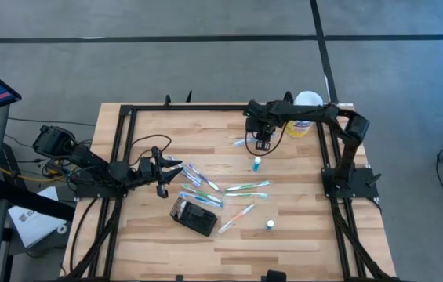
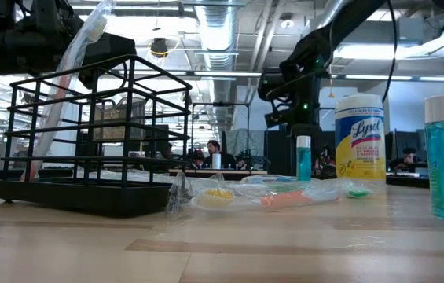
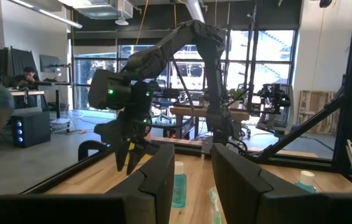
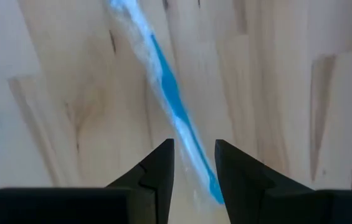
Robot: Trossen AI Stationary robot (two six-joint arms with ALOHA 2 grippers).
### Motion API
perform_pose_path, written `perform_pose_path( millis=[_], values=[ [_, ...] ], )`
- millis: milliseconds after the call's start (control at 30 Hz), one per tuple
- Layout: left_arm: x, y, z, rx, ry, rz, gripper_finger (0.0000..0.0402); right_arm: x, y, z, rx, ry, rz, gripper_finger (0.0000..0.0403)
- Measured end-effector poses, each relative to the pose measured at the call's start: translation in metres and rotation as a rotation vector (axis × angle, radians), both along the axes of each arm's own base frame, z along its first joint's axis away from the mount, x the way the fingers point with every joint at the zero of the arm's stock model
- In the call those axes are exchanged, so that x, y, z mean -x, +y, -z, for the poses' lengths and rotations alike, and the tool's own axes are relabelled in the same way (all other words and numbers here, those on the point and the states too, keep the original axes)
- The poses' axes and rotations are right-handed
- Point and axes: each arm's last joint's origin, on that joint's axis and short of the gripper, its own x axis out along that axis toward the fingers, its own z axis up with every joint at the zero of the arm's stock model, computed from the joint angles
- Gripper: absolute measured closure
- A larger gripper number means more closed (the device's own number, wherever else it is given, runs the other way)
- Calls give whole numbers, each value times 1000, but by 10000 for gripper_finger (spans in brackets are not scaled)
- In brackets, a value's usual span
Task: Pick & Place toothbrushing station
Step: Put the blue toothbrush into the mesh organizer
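Note:
The toothbrushing station (image 1: pixel 194 216) is a black wire holder on a black base (image 2: pixel 80 192), standing near the table's front centre; a wrapped toothbrush (image 2: pixel 68 79) leans in it. Several wrapped toothbrushes (image 1: pixel 229 188) lie flat on the wood at mid-table. My right gripper (image 1: pixel 262 142) points down, open, at the table's far centre. In the right wrist view its fingers (image 4: pixel 194 155) stand on either side of a blue wrapped toothbrush (image 4: pixel 169 99) lying on the table, just above it. My left gripper (image 1: pixel 165 172) waits open and level at the left, holding nothing (image 3: pixel 191 174).
A white-lidded yellow-labelled canister (image 1: pixel 306 114) stands at the far right behind my right arm. One small teal bottle (image 1: pixel 257 164) stands just in front of my right gripper, another (image 1: pixel 270 225) near the front right. A black frame (image 1: pixel 119 149) borders the table.

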Motion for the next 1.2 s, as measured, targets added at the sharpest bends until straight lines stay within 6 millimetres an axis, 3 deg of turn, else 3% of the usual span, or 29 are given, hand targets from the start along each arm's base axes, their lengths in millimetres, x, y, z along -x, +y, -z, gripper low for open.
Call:
perform_pose_path(
  millis=[200, 1200],
  values=[
    [0, 0, 0, -5, 0, 9, 298, -3, 1, 8, -16, 8, -7, 296],
    [0, 0, 0, -5, -1, 8, 298, -12, -5, 7, 45, -95, -23, 296]
  ],
)
